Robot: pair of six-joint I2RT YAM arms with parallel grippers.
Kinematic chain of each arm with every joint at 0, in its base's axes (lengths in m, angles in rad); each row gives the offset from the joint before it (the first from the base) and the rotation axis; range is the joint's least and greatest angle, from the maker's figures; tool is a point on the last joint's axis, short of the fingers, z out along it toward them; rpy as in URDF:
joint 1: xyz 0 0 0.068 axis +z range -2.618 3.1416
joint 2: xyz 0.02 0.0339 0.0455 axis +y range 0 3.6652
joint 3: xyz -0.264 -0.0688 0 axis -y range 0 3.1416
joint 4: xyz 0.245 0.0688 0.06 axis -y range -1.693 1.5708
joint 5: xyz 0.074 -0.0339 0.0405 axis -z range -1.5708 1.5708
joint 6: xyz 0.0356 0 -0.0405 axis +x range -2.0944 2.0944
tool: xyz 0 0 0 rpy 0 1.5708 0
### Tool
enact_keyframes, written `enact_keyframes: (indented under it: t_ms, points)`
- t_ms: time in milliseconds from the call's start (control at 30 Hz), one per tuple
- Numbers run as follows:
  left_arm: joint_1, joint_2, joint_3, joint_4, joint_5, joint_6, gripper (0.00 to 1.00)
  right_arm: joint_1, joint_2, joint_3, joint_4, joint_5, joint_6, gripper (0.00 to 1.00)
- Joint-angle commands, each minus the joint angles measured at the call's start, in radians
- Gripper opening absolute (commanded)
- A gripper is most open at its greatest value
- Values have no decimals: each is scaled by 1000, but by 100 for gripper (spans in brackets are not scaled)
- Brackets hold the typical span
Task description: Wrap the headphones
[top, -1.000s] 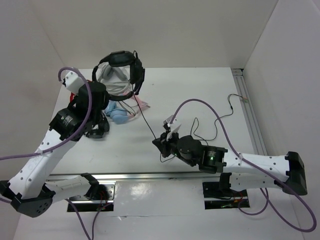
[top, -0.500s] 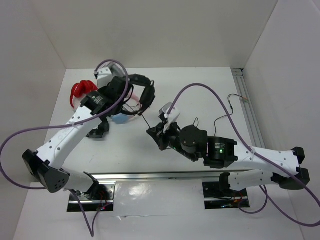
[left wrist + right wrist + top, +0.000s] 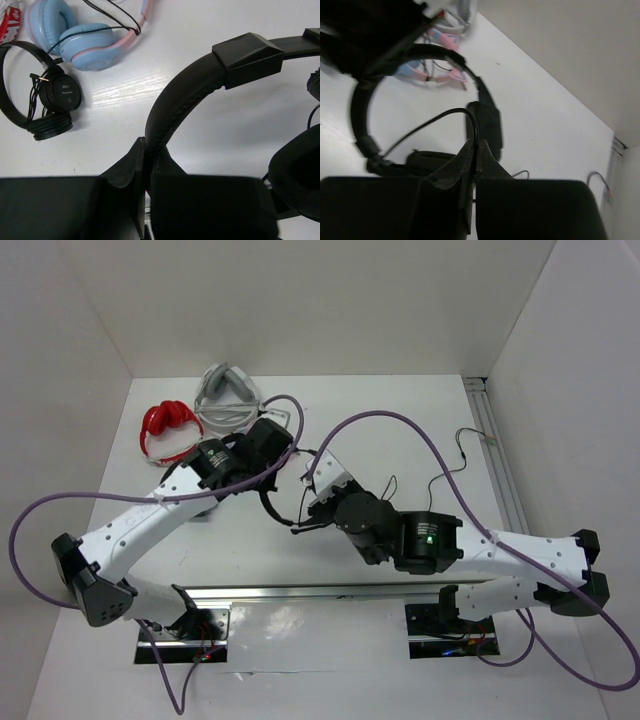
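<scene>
Left wrist: left hand (image 3: pixel 149 152) clamps headphones (image 3: pixel 186 94) band; hidden overhead.

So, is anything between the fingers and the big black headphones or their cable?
Nothing visible. The left fingers are shut on the band of the headphones, and the right fingers pinch the cable.

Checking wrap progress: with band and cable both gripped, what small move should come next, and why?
Probably the right tool should carry the cable once around the band of the headphones. The left tool is shut on that band, the right tool is shut on the cable, and the band visible at the left wrist has no cable around it.
</scene>
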Motion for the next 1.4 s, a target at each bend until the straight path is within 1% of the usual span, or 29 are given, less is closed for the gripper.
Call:
enact_keyframes:
  t_ms: [0,33,67,133,167,233,267,333,367,400,500,533,567,600,633,667,767,800,867,900,933,1000,1033,1100,1133,1200,1233,1333,1367]
  points:
    - [-3,-95,-23,4,117,61,0,6,-58,-83,181,205,-115,0]
    - [-12,-127,-33,4,159,71,0,6,-68,-106,236,238,-157,0]
    - [-29,-145,-54,4,174,71,0,-27,-88,-146,339,252,-178,0]
    - [-52,-177,-65,-19,174,71,0,-69,-104,-157,381,243,-187,0]
    - [-73,-204,-80,-19,190,71,0,-119,-104,-157,398,231,-178,0]
    - [-83,-229,-91,-30,222,82,0,-174,-128,-157,413,179,-152,0]
    - [-96,-238,-100,-30,284,116,0,-232,-128,-148,404,118,-118,0]
    - [-121,-251,-111,-30,338,134,0,-288,-128,-139,389,43,-81,0]
    - [-142,-251,-111,-30,392,146,0,-314,-139,-139,389,-46,-58,0]
    - [-153,-251,-120,-30,406,156,0,-354,-148,-148,389,-89,-58,0]
    - [-178,-251,-141,-30,406,174,0,-414,-162,-160,398,-255,-47,0]
    - [-178,-251,-151,-30,415,174,0,-428,-173,-160,387,-304,-47,5]
    - [-178,-251,-151,-30,415,183,0,-441,-183,-160,375,-403,-37,6]
    - [-187,-251,-161,-30,424,183,0,-470,-183,-160,375,-454,-26,6]
    - [-187,-251,-161,-30,437,183,0,-487,-194,-169,375,-515,-26,9]
    - [-196,-251,-161,-30,437,183,0,-506,-206,-169,375,-639,-17,11]
    - [-196,-237,-138,-39,437,174,0,-581,-207,-194,396,-775,26,12]
    - [-196,-237,-123,-39,426,174,0,-598,-194,-194,396,-848,50,12]
    - [-196,-237,-99,-39,437,165,0,-642,-185,-223,441,-921,75,13]
    - [-196,-237,-89,-39,437,165,0,-655,-185,-232,456,-980,86,15]
    - [-196,-237,-74,-39,437,156,0,-678,-185,-232,467,-1014,107,20]
    - [-196,-247,-63,-48,451,156,0,-699,-162,-232,476,-1071,123,23]
    - [-196,-257,-37,-48,463,147,0,-714,-147,-244,485,-1126,135,25]
    - [-196,-267,-22,-48,478,147,0,-725,-124,-260,514,-1180,147,35]
    - [-196,-267,-13,-48,492,147,0,-725,-124,-273,525,-1224,147,38]
    - [-196,-267,15,-79,492,147,0,-735,-85,-286,544,-1260,166,41]
    - [-196,-255,15,-88,481,147,0,-735,-76,-286,559,-1272,166,41]
    - [-196,-246,26,-119,435,147,0,-744,-52,-307,606,-1330,187,43]
    - [-196,-237,35,-131,400,147,0,-744,-52,-316,623,-1341,205,43]
